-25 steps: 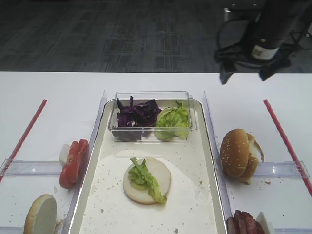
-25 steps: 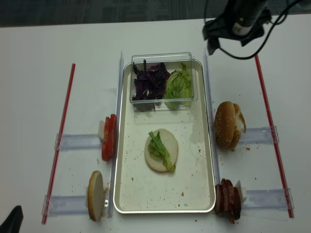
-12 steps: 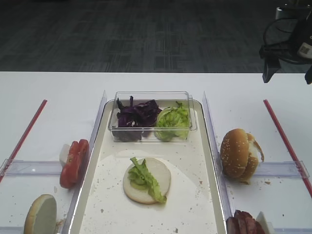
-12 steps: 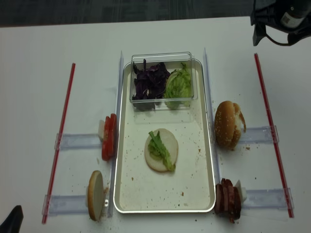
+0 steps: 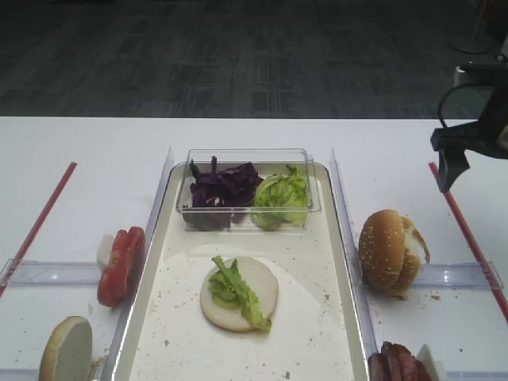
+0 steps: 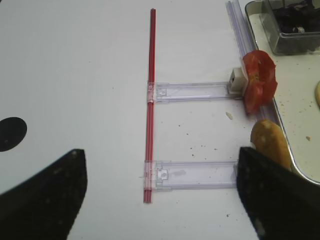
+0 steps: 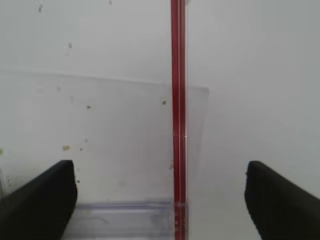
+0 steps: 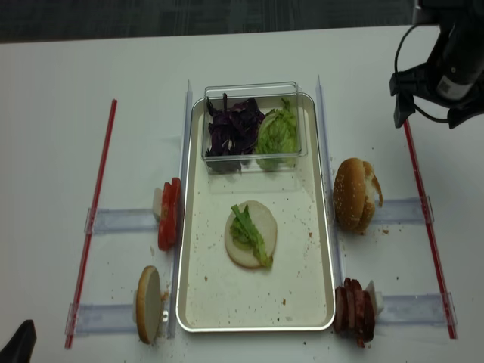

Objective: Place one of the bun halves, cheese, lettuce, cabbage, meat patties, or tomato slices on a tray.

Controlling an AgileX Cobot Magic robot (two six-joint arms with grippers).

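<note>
Lettuce (image 8: 249,233) lies on a pale bun half (image 8: 252,234) at the tray's (image 8: 257,324) centre, cabbage (image 8: 233,126) in the tub at 12 o'clock. Right gripper (image 8: 435,106) hangs spread and empty at 2 o'clock; left gripper (image 6: 160,195), jaws wide, holds nothing.

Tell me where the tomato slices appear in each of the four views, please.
Exterior high: tomato slices at left, outside the tray.
Realsense: left of centre, beside the tray's left rim.
Left wrist: upper right.
Right wrist: not in view.
Shared landmark: the tray's left rim.
</note>
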